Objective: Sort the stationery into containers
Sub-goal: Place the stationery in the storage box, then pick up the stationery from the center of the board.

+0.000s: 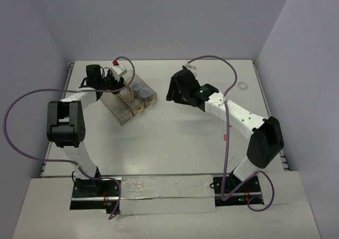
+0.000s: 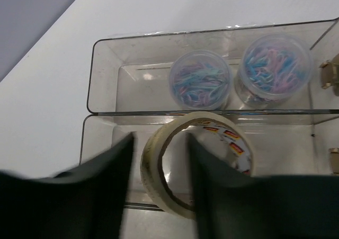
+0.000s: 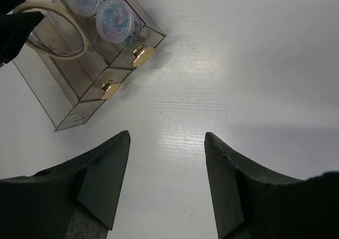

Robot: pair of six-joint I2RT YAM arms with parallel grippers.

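The containers (image 1: 121,112) are clear bins joined side by side at the back left, also shown in the left wrist view (image 2: 106,64) and the right wrist view (image 3: 69,112). A tan tape roll (image 2: 153,170) stands on edge in the middle bin. My left gripper (image 2: 160,141) is open around its wall, one finger through the hole and one outside, with a gap on each side. Two round tubs of coloured clips (image 2: 200,80) sit in the far bin. My right gripper (image 3: 167,138) is open and empty above bare table right of the bins.
A small clear ring (image 1: 243,85) lies at the back right of the table. A white item with a red tip (image 1: 118,65) is part of the left arm's wrist. Tan tabs (image 3: 143,54) mark the bins' end facing the right arm. Purple cables loop over both arms.
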